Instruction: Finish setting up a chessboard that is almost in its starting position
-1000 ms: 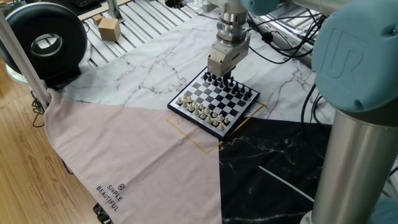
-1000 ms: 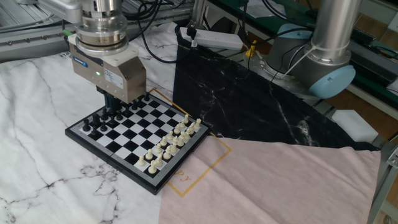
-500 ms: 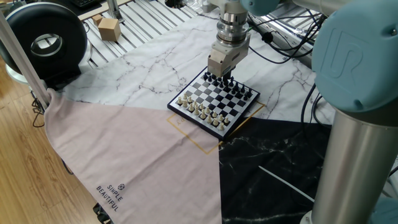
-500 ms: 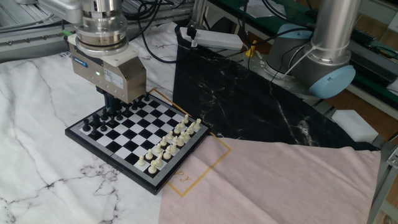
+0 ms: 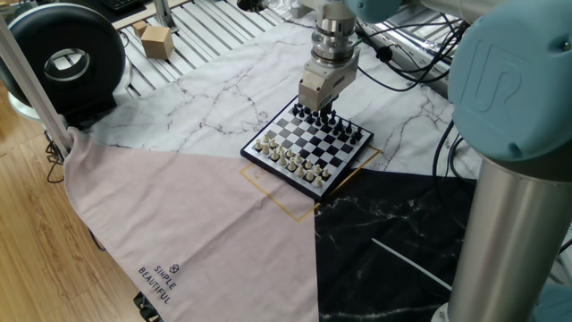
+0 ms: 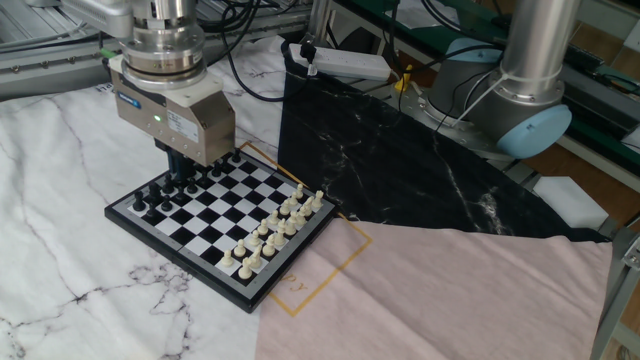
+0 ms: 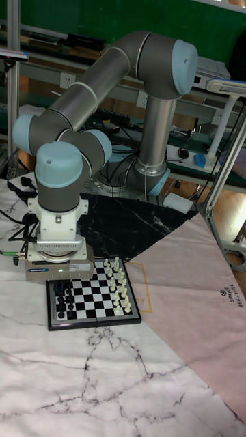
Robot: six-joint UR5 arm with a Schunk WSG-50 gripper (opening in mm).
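The chessboard (image 5: 315,143) lies on the marble-patterned cloth, with black pieces (image 5: 338,127) along its far side and cream pieces (image 5: 286,154) along its near side. My gripper (image 5: 323,113) points straight down over the black rows, its dark fingers (image 6: 176,163) reaching in among the black pieces (image 6: 158,197). The grey gripper body hides the fingertips and whatever is between them. The cream pieces (image 6: 276,224) stand in two rows on the opposite side. In the tall view, the gripper (image 7: 65,282) covers the left back part of the chessboard (image 7: 92,302).
An orange square outline (image 6: 322,264) frames the board on the cloth. A pink cloth (image 5: 197,233) and a black marble sheet (image 6: 400,150) adjoin it. A round black device (image 5: 63,55) and a cardboard box (image 5: 156,40) sit at the far left. The arm's base (image 6: 520,95) stands at the near right.
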